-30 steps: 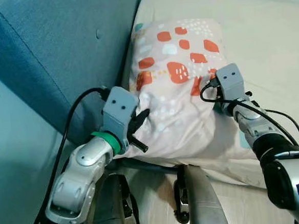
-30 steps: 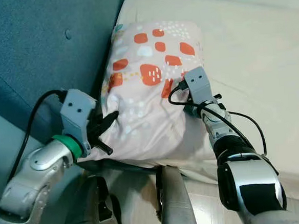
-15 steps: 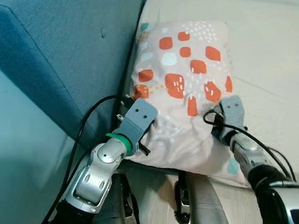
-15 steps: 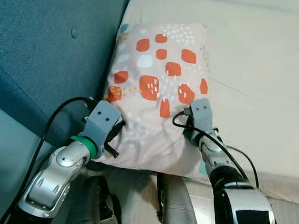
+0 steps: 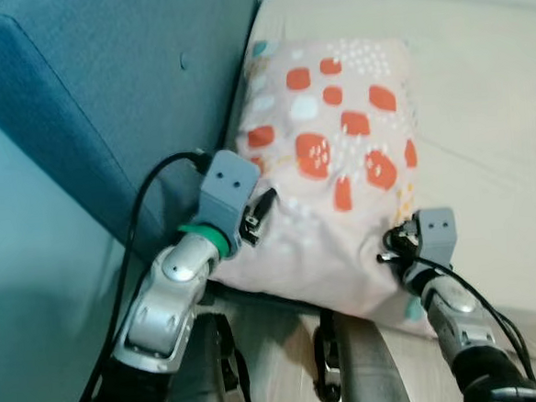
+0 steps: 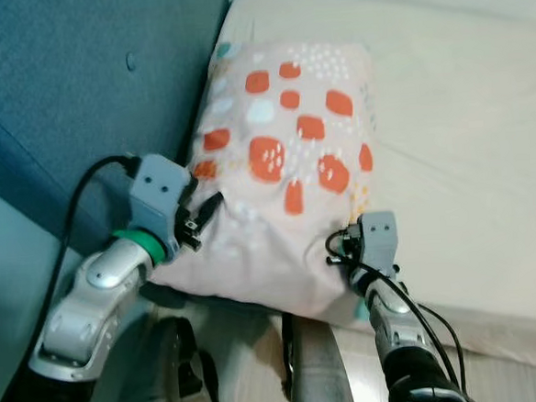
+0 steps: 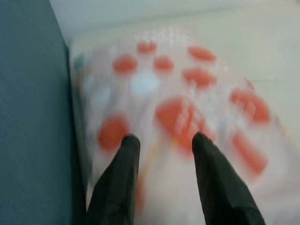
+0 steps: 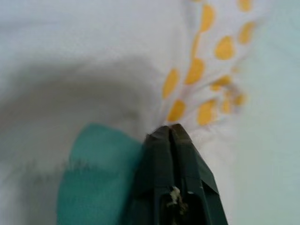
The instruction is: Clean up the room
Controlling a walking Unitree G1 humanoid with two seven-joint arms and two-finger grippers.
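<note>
Right gripper (image 8: 171,133) is seen at the pillow's near right corner, fingers pressed together, the pillow's fabric apparently pinched between them. Left gripper (image 7: 161,145) is held at the near left side, fingers (image 7: 126,161) spread apart over the cover. Pillow (image 5: 339,159), pale with orange patches, is laid on the cream mattress (image 5: 491,103), its left edge against the blue headboard (image 5: 122,92).

Silver arms, green wrist ring (image 5: 203,238), black cables
</note>
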